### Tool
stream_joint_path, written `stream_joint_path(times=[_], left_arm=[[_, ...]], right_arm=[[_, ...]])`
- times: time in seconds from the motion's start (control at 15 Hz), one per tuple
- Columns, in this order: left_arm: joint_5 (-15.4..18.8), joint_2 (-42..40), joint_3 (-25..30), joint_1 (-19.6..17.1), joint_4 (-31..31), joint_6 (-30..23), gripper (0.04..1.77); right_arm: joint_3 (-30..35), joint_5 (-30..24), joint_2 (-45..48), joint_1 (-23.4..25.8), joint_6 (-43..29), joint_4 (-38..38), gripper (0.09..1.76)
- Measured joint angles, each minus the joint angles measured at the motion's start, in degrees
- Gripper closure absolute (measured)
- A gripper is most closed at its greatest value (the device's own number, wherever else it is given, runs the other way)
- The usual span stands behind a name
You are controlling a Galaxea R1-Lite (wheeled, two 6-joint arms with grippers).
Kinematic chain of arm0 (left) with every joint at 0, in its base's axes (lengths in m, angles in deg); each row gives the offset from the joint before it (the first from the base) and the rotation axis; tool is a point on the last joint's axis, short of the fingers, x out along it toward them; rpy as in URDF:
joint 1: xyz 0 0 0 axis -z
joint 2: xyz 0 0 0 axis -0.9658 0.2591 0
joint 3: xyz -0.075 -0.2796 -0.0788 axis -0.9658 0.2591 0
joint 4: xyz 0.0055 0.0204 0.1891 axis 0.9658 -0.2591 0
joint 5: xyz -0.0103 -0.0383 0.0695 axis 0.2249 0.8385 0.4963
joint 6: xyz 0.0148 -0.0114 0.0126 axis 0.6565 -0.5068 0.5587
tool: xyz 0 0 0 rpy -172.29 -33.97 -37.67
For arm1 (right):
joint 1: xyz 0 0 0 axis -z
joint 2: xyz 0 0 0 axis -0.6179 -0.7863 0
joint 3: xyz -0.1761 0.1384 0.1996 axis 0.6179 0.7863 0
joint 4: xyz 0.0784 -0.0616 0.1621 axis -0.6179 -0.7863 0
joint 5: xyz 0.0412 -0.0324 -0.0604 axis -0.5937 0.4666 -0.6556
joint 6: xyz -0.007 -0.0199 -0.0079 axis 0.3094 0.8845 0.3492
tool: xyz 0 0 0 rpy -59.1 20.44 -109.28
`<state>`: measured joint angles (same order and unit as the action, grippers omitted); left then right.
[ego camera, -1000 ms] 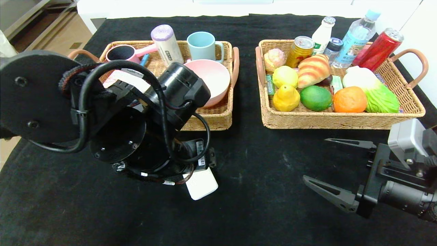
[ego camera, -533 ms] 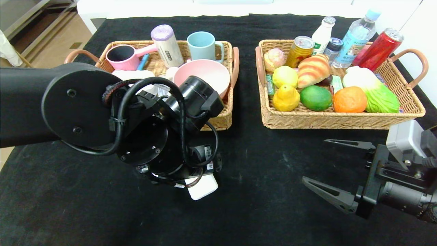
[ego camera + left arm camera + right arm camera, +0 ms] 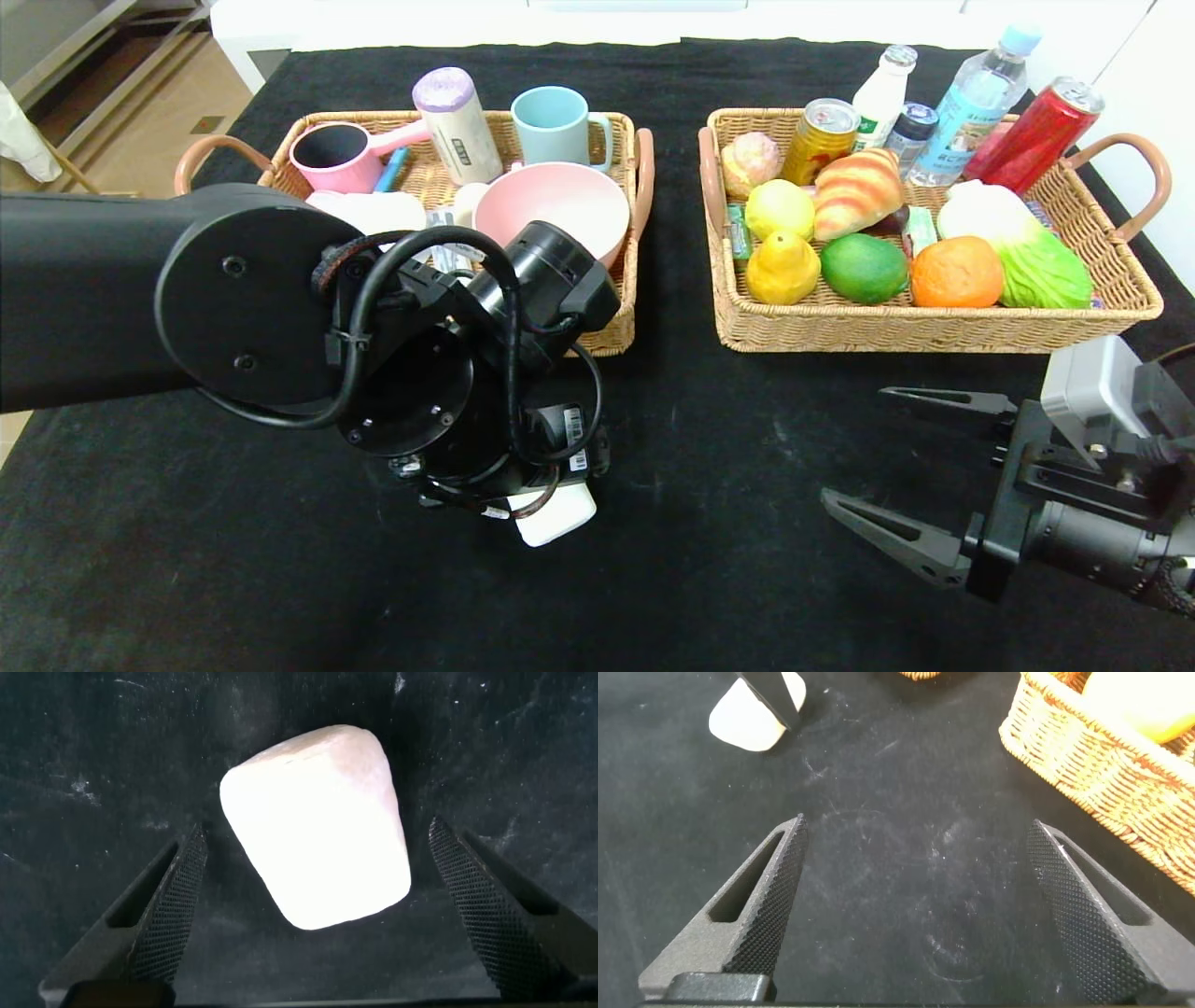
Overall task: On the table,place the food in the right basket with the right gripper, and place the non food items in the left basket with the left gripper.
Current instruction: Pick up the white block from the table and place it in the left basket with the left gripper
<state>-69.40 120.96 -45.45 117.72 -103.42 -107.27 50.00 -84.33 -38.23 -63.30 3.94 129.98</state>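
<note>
The white soap-like bar [image 3: 557,516] lies on the black table [image 3: 709,579], in front of the left basket [image 3: 597,322]. My left gripper [image 3: 318,849] is open right above it, one finger on each side, not touching; its fingers are hidden by the arm in the head view. The pink bowl [image 3: 560,210] sits in the left basket. The orange [image 3: 956,272], yellow pear-shaped fruit [image 3: 781,267], green fruit [image 3: 864,268] and croissant [image 3: 854,192] lie in the right basket [image 3: 934,327]. My right gripper [image 3: 901,457] is open and empty over bare cloth in front of the right basket.
The left basket also holds a pink scoop cup [image 3: 334,155], a blue mug [image 3: 557,124] and a lilac-capped roll [image 3: 456,123]. The right basket also holds cans, bottles [image 3: 971,103] and a cabbage [image 3: 1027,252]. The bar also shows far off in the right wrist view [image 3: 745,723].
My left arm has swung right and lowered over the white bar, covering more of it. My right gripper has barely moved. The bar has not moved.
</note>
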Motion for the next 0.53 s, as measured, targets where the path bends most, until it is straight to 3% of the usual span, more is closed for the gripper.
stream_joint_path(times=[0.53], left_arm=[[0.0,0.2,0.0,-0.1,0.1,0.2,0.09]], right_arm=[[0.0,0.0,-0.5,0.1,0.0,0.0,0.15]])
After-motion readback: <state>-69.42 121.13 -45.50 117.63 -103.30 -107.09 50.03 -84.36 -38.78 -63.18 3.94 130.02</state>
